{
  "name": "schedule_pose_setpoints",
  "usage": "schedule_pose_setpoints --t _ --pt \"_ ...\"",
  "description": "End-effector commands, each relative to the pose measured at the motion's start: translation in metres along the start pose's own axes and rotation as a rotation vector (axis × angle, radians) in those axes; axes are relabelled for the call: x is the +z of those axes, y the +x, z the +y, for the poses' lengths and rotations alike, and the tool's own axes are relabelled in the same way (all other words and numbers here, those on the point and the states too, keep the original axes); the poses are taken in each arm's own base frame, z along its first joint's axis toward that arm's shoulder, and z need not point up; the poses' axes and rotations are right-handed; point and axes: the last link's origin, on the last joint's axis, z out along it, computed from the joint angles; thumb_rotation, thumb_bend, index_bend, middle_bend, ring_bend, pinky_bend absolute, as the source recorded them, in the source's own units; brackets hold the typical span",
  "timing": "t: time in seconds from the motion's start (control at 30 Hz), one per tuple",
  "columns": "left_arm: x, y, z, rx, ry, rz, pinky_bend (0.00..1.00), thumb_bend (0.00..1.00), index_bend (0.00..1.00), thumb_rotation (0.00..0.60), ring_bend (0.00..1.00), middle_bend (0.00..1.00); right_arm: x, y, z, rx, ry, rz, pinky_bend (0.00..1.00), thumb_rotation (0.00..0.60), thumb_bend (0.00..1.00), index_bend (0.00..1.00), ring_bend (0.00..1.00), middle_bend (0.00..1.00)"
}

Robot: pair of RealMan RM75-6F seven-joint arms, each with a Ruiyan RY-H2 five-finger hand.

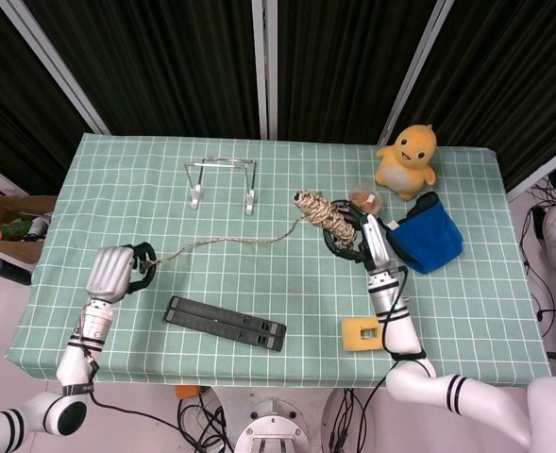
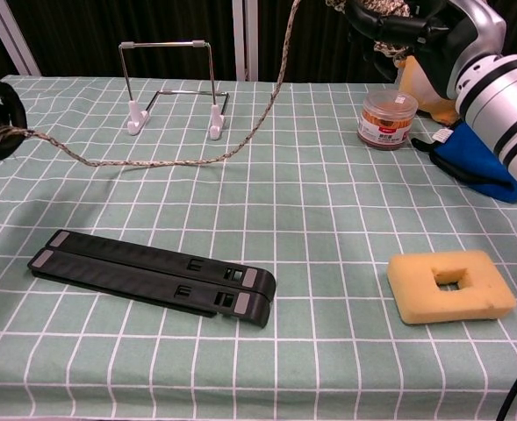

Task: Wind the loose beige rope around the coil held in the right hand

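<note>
Right robot hand [image 1: 356, 236] grips the raised coil [image 1: 320, 211]; left robot hand [image 1: 117, 272] pinches the loose rope [image 1: 223, 243].

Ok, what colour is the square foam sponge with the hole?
Yellow. The square foam sponge shows best in the chest view.

there is one rope [image 1: 230, 243], one coil [image 1: 323, 213], one wire rack [image 1: 223, 182] and one black bar [image 1: 225, 323]. there is one yellow sponge [image 2: 449, 285], one jar [image 2: 387, 117], one blue cloth [image 1: 429, 239] and one yellow toy [image 1: 408, 160]
</note>
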Motion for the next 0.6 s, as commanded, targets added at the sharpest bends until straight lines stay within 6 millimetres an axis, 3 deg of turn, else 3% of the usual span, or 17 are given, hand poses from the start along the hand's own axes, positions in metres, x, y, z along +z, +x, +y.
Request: schedule_pose_setpoints --t 0.03,0.37,0.6 --pt "0.002 0.033 0.03 0.006 -0.111 -0.005 0.75 0.51 0.77 0.6 0.64 0.71 0.016 -0.004 -0.006 -0.054 0.004 0.008 0.91 0.6 0.74 0.88 0.68 0.74" --pt "0.007 0.119 0.123 -0.073 -0.387 -0.013 0.79 0.51 0.79 0.6 0.66 0.73 0.039 -0.03 0.002 -0.238 -0.011 -0.026 0.91 0.6 0.75 0.88 0.68 0.74" --pt "0.035 0.165 0.192 -0.137 -0.503 -0.112 0.79 0.51 0.79 0.6 0.66 0.74 0.041 -0.066 0.009 -0.254 -0.006 -0.101 0.91 0.6 0.74 0.88 0.68 0.74"
